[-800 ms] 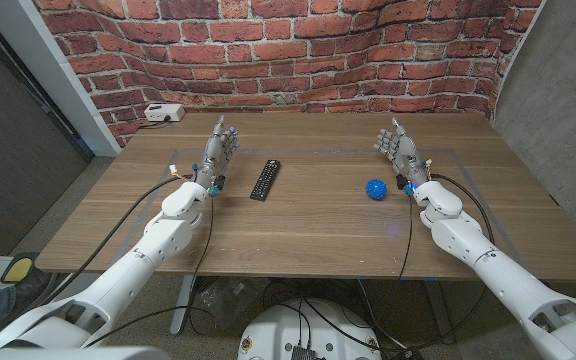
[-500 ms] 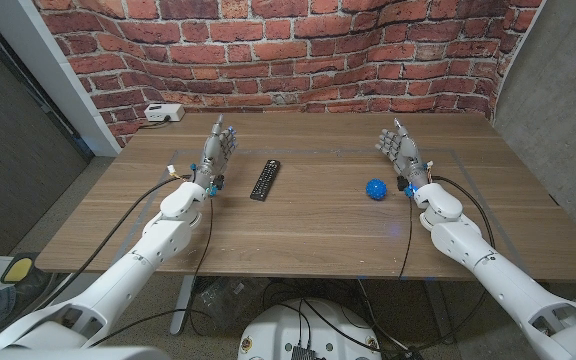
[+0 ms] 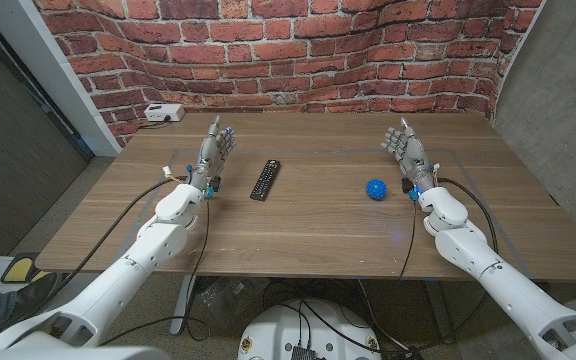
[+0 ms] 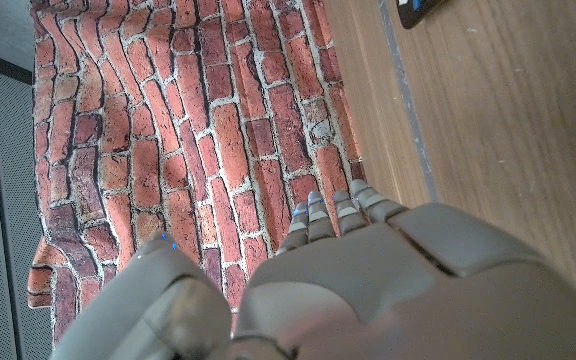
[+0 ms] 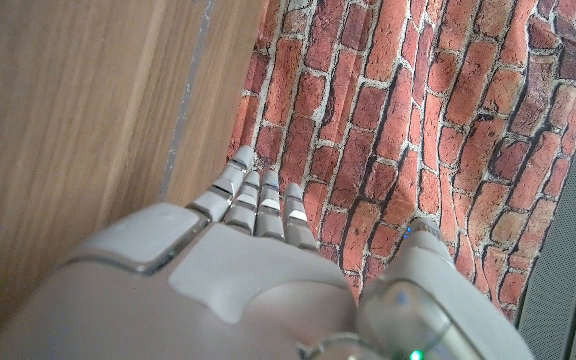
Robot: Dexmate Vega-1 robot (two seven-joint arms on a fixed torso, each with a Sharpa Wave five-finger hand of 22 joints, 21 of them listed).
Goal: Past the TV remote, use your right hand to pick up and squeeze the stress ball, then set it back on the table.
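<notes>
Right now your whole workspace is the wooden counter (image 3: 298, 215), backed by the brick wall (image 3: 298, 50) along its far edge, and both arms reach in from the near corners so that each covers its own half.

Your left arm (image 3: 143, 250) lies toward the left edge with the left hand (image 3: 213, 155) raised on its edge, fingers straight and spread, nothing in them. It reads as parked, kept out of the way because the task gives it no part.

Your right arm (image 3: 478, 250) mirrors it toward the right edge. The right hand (image 3: 408, 155) stands palm upright with its fingers extended toward the far edge and apart, holding nothing; the right wrist view shows those fingertips (image 5: 258, 195) pointing at the wall, not down at the wood. That posture looks like a ready stance before the reach, not a grasp.

The TV remote (image 3: 265, 179) lies lengthwise near the middle of the counter, beside the left hand, serving as your landmark.

The stress ball (image 3: 375, 188), blue and knobbly, rests on the counter on the right hand's side of the remote, well apart from it and near your right hand, just inward of the wrist. No contact yet, so the pick-up has not begun; judging from this, you need to swing the palm inward and down over the ball. Being round, it may roll if nudged.

A small white box (image 3: 163, 113) sits at the far left corner, uninvolved.
</notes>
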